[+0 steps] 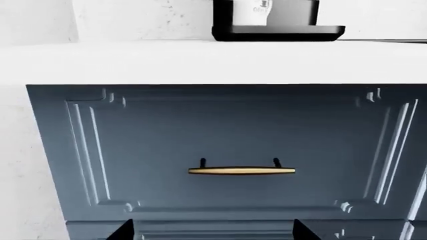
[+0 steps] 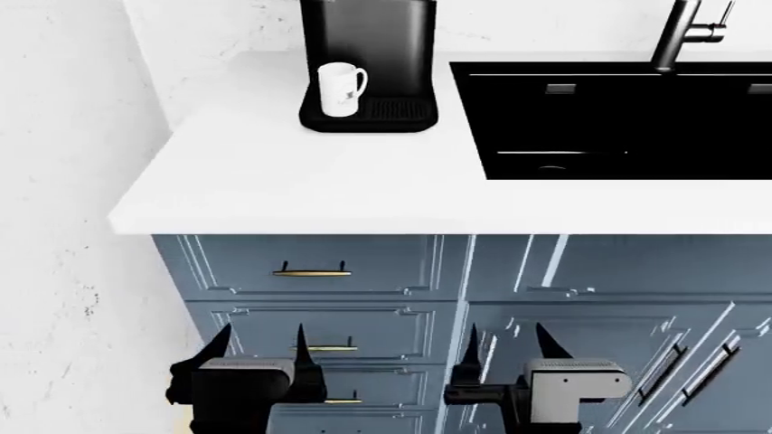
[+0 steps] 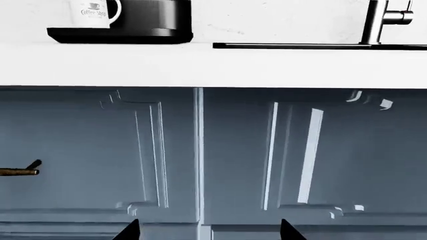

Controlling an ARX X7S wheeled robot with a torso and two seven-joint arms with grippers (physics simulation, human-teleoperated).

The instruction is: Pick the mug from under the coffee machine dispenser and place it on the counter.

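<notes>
Worktop (image 2: 302, 194) spans the head view; sink (image 2: 616, 117) at 2 o'clock, coffee machine dispenser (image 2: 368, 54) at 12. Mug (image 2: 340, 90) upright on its drip tray, handle toward the sink. Left gripper (image 2: 259, 348) and right gripper (image 2: 504, 348) low at 6 o'clock before the cabinets (image 2: 362, 298), jaws spread, holding nothing. Step: pre-reach, nothing grasped. Next move likely needs an arm raised above worktop level toward the mug. Machine top cropped; spout unseen.

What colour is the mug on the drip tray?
White, with a small dark logo on its side; the mug shows best in the head view.
</notes>
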